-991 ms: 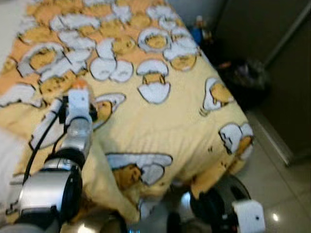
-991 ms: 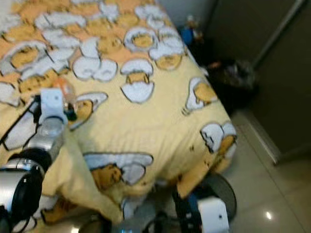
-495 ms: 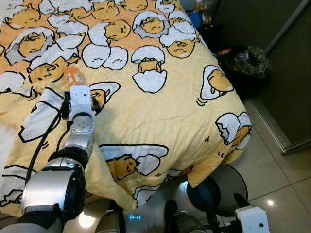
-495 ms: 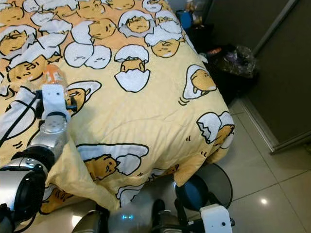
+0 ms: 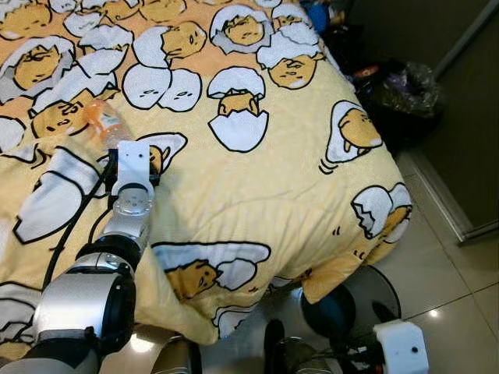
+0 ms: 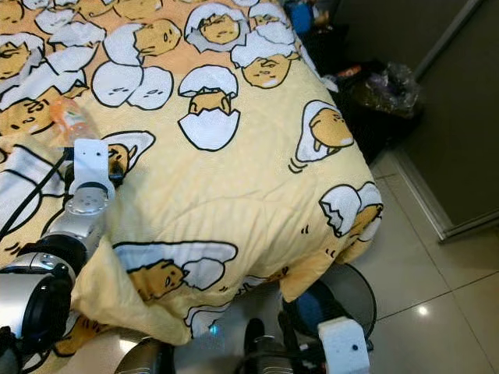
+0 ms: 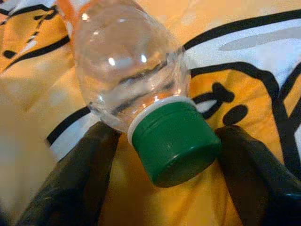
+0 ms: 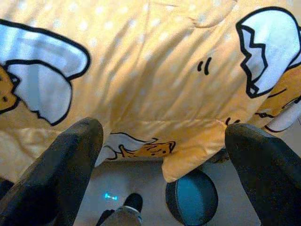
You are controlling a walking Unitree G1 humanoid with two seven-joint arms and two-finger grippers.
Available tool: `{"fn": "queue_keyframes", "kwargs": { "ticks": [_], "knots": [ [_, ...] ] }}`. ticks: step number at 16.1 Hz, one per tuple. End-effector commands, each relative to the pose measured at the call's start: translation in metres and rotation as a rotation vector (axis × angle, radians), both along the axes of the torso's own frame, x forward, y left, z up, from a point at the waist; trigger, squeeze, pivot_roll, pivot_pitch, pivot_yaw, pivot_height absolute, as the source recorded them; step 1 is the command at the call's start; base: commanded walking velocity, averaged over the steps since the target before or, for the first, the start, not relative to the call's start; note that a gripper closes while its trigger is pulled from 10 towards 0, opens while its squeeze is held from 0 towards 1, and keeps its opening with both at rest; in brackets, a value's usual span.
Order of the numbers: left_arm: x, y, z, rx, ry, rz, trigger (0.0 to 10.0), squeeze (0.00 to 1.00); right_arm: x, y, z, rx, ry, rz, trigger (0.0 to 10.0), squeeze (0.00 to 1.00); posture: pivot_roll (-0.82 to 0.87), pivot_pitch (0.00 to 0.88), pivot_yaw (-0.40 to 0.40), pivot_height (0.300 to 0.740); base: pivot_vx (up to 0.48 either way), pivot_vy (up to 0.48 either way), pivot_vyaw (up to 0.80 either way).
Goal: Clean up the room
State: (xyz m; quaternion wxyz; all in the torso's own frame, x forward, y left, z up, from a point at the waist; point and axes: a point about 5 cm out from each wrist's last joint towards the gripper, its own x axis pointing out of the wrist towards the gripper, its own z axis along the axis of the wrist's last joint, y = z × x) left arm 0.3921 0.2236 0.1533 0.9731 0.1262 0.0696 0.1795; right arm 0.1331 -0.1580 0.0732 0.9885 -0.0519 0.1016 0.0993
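Observation:
A clear plastic bottle [image 5: 104,125] with an orange label and a green cap [image 7: 175,142] lies on the yellow egg-print bedspread [image 5: 257,179]. My left gripper [image 7: 164,183] reaches over the bed and stands open, its two black fingers [image 7: 75,179] on either side of the bottle's cap end. The bottle's neck sits between the fingers, not clamped. My right gripper [image 8: 164,165] hangs low by the bed's foot corner, open, with nothing between its fingers.
A dark bin with a black bag [image 5: 405,89] stands beyond the bed's right side, near small items [image 5: 323,15] on the floor. A dark wall [image 5: 460,117] runs along the right. Glossy tile floor [image 5: 452,288] lies to the right of the bed corner.
The camera has steadied and shifted slightly. My left gripper has drawn back along the bottle, so its fingers now flank the cap end.

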Motion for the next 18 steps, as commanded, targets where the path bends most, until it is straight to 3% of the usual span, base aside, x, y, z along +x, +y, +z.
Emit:
{"fn": "queue_keyframes", "kwargs": {
  "ticks": [1,7,12,15,18],
  "knots": [
    [-0.001,0.002,-0.004,-0.002,0.033,-0.010,0.0,0.00,-0.004,-0.001,-0.008,-0.006,0.043,-0.012,10.0,0.00,-0.19,0.355,-0.069,0.740,0.000,0.000,0.00],
    [-0.003,0.006,-0.004,-0.032,-0.023,-0.027,0.0,0.00,0.018,-0.001,-0.014,-0.010,0.008,-0.018,10.0,0.00,-0.15,0.271,-0.039,0.740,0.000,0.000,0.00],
    [-0.007,0.001,-0.005,-0.004,-0.100,-0.122,0.0,0.00,0.035,-0.004,-0.018,-0.026,-0.018,-0.004,10.0,0.00,-0.12,0.221,-0.032,0.740,0.000,0.000,0.00],
    [-0.020,-0.007,-0.006,0.024,-0.208,-0.238,0.0,0.00,0.044,-0.004,-0.022,-0.028,-0.029,0.014,10.0,0.00,-0.06,0.194,-0.035,0.740,0.000,0.000,0.00],
    [-0.037,-0.020,-0.025,0.027,-0.168,-0.327,0.0,0.00,0.046,-0.002,-0.025,-0.026,-0.030,0.020,10.0,0.00,-0.05,0.187,-0.028,0.740,0.000,0.000,0.00]
  ]
}}
